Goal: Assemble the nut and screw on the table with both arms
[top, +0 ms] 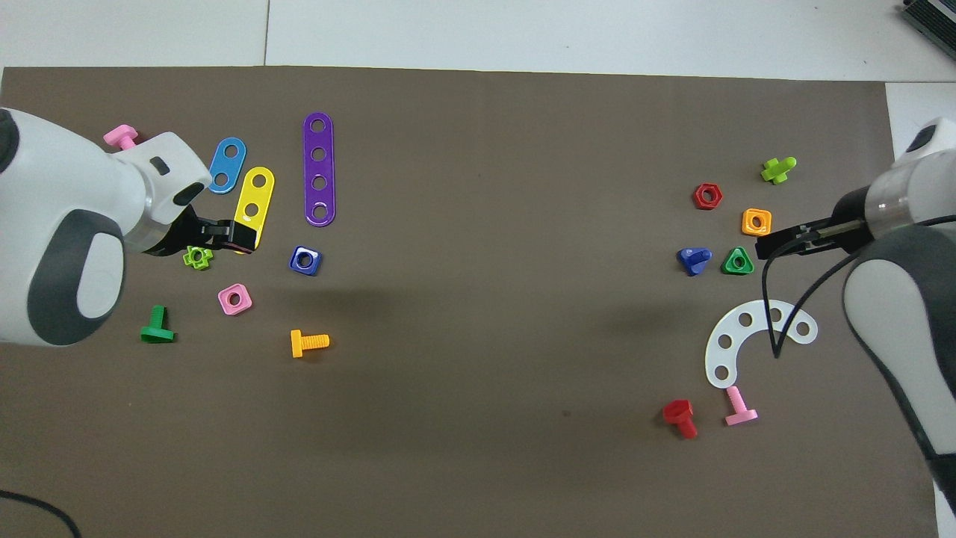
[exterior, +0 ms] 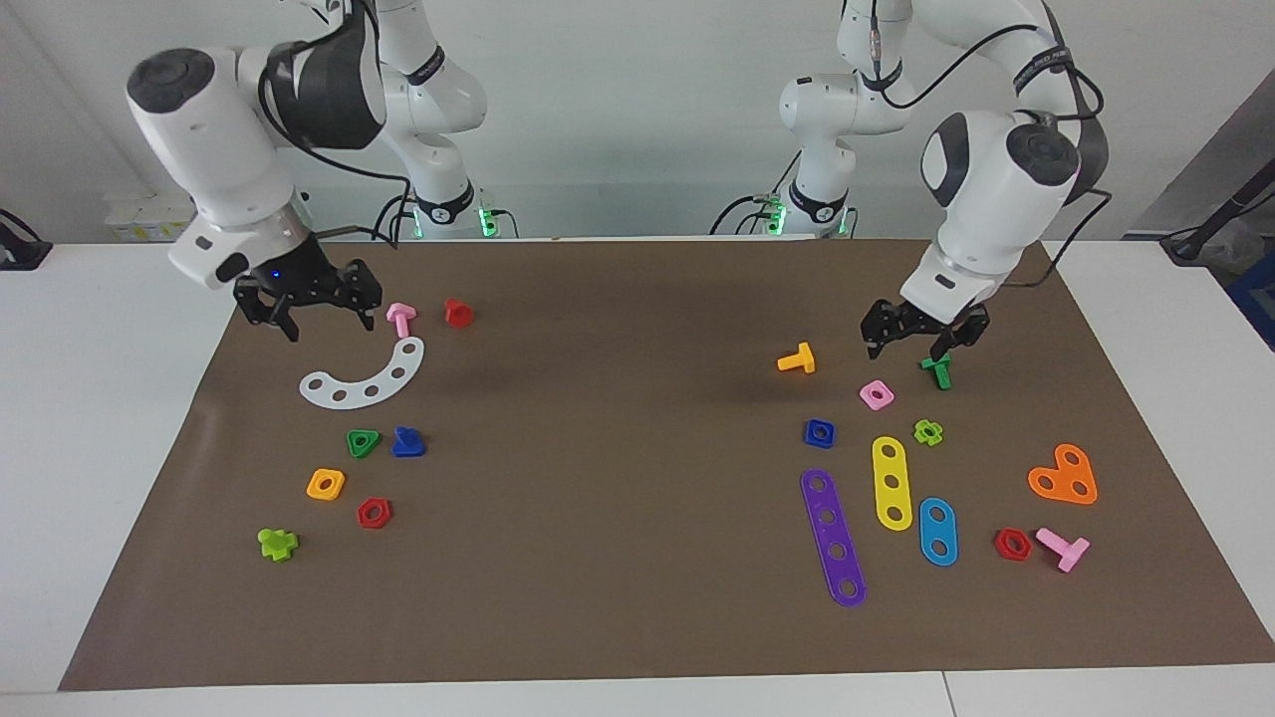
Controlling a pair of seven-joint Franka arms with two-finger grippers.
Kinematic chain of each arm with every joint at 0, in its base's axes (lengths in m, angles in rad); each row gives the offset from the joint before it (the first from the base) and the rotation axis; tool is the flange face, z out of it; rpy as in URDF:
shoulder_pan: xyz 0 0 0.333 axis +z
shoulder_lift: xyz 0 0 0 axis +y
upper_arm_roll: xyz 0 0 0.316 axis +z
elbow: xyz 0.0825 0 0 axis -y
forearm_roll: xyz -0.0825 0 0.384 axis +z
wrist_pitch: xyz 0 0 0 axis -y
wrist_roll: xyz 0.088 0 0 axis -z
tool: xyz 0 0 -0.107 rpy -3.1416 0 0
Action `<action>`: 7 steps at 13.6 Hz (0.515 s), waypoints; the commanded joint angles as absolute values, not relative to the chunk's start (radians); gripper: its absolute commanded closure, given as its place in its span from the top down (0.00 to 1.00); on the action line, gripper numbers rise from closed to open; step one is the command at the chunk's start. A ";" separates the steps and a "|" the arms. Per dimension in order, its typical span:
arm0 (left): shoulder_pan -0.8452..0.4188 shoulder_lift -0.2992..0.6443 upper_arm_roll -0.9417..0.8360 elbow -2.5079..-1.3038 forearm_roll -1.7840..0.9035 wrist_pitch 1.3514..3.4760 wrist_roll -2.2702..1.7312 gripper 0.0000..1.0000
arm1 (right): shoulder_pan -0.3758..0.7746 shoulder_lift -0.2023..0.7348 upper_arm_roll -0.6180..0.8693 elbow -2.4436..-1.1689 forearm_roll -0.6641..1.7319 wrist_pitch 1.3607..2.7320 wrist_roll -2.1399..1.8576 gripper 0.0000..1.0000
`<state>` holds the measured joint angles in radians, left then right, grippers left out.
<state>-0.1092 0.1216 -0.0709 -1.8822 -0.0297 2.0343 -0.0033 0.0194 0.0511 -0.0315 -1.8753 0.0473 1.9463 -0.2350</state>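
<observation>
Both hands are in the air over the brown mat [exterior: 637, 597] on the white surface, each spread open and holding nothing. The left hand [exterior: 911, 341] hangs over the mat by the small lime-green nut and the yellow strip; its target, the small blue plastic rounded-square nut [exterior: 819, 432], lies flat, hole up, closer to the middle of the mat, near the end of the long purple strip [exterior: 833, 538]. The right hand [exterior: 317, 321] is over the mat next to the white curved strip [exterior: 365, 378]; the small blue plastic toy screw [exterior: 407, 442] sits to the left of the hand, resting on its triangular head right beside the green triangular nut [exterior: 363, 442].

The step in hand looks like the approach to both pieces. To do it well, each hand should travel sideways toward the middle of the mat until centred over its own piece before lowering. For the screw, the fingers are best placed so that neither one lands on the green nut, and should pinch the head so the stem stays free. For the nut, grip the outer flats and leave the hole clear
</observation>
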 commanded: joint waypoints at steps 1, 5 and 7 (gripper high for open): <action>-0.124 0.201 -0.060 -1.893 -0.087 2.144 0.168 0.89 | 0.008 0.121 -0.026 -1.925 0.101 2.063 -0.334 1.00; -0.175 0.303 -0.058 -1.908 -0.092 2.259 0.238 0.88 | 0.021 0.190 -0.025 -2.028 0.103 2.291 -0.351 1.00; -0.190 0.322 -0.057 -1.949 -0.092 2.351 0.264 0.86 | 0.023 0.218 -0.023 -2.066 0.103 2.379 -0.359 0.95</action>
<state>-0.1654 0.3170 -0.0723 -1.9049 -0.0717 2.2707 0.2210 0.0250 0.2143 -0.0261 -2.0193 0.0758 2.3088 -0.3189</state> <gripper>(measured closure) 0.128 0.004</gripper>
